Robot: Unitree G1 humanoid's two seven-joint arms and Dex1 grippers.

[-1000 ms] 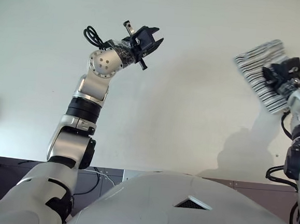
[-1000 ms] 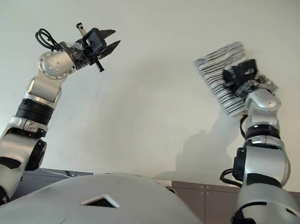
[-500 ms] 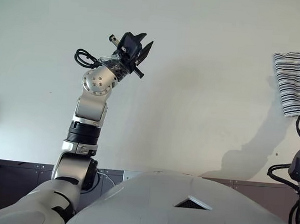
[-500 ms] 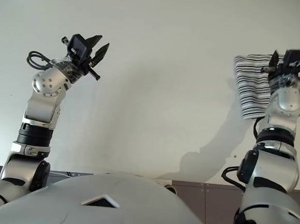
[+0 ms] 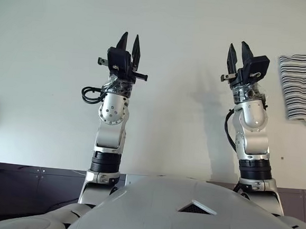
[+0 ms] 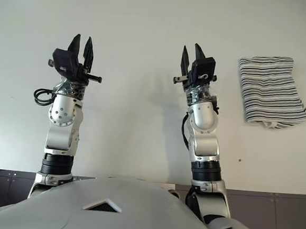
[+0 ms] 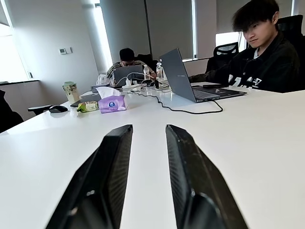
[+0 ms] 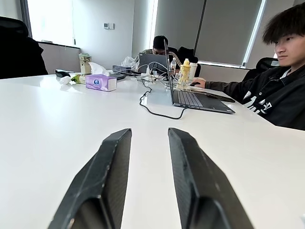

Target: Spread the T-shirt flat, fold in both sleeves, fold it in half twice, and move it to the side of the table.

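Observation:
The striped T-shirt (image 6: 272, 90) lies folded into a compact rectangle at the right side of the white table (image 6: 150, 19). Both arms stand upright near the table's front edge, apart from the shirt. My left gripper (image 6: 81, 41) points away from me, open, with nothing between its black fingers (image 7: 110, 157). My right gripper (image 6: 190, 52) stands the same way near the table's middle, open and empty, well to the left of the shirt. Its fingers (image 8: 114, 157) frame bare tabletop in the right wrist view.
Far across the table sit a laptop (image 8: 183, 90) with a trailing cable (image 8: 157, 112), a tissue box (image 8: 101, 83), bottles and more laptops. A small dark speck (image 6: 239, 160) marks the table near the front right.
My right gripper let go of the folded shirt, left it at the table's right side and swung to the middle. The left arm turned upright. Both grippers now point forward.

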